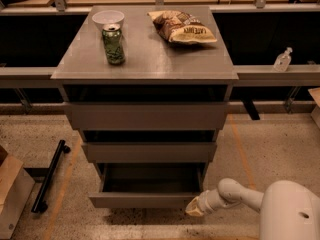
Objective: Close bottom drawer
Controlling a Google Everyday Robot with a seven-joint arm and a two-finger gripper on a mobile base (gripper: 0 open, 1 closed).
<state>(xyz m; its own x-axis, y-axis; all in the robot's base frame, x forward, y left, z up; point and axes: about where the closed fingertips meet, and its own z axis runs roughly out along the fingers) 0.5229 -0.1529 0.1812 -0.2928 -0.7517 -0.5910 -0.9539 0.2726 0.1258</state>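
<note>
The gripper point(195, 210) sits low, just beside the right end of the pulled-out bottom drawer point(145, 200), and open floor point(150, 228) runs along the drawer's front. On the left, a black bar point(48, 176) and a cardboard box point(12, 196) lie on the ground, apart from the drawer. Above, the middle drawer front point(149, 152) overhangs the rear of the open box.
</note>
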